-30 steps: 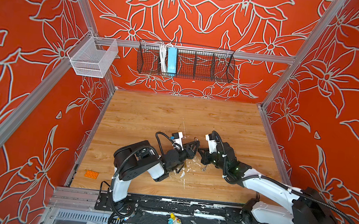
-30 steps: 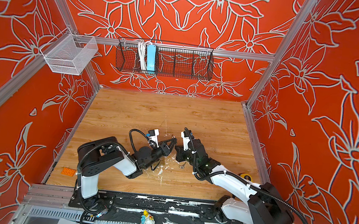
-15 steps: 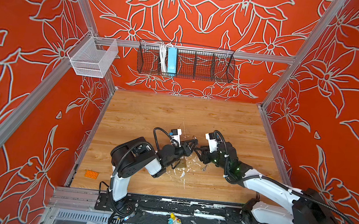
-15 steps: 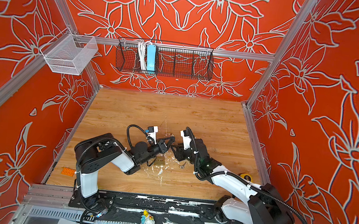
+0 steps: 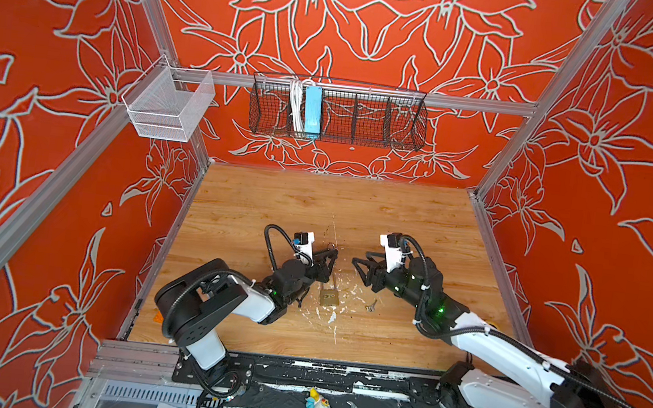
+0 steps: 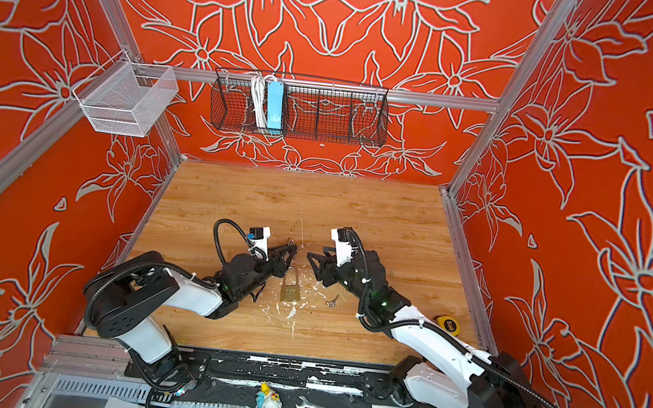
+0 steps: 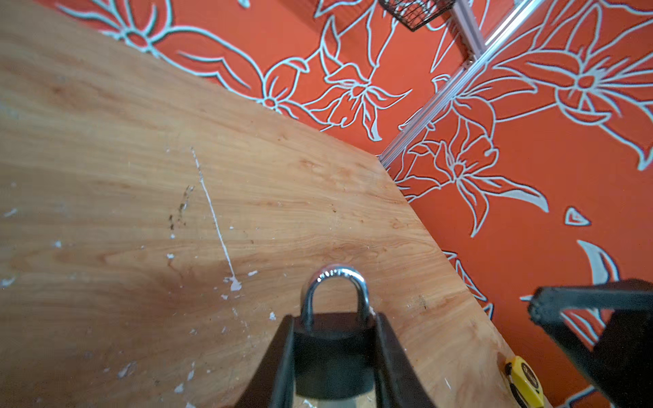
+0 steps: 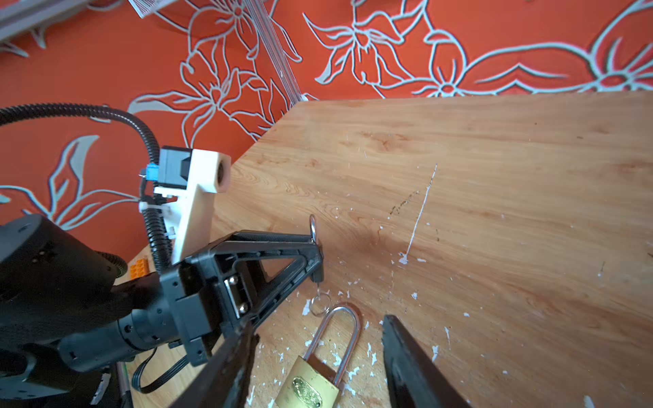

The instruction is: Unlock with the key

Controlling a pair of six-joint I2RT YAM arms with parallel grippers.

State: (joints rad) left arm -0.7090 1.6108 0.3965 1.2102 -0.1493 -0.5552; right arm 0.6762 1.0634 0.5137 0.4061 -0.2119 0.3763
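The brass padlock (image 5: 329, 297) lies flat, shackle toward the back wall, between two low outstretched arms: left claw (image 5: 331, 254) clamps a looped metal piece (image 7: 334, 282), right claw (image 5: 358, 259) apart.

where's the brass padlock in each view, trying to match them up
In a top view: brass padlock, low centre of the table, flat.
In a top view: brass padlock, same spot.
Left wrist: cannot make it out.
Right wrist: close up, framed by the right gripper.
Shared landmark: the long white streak on the table past its shackle.
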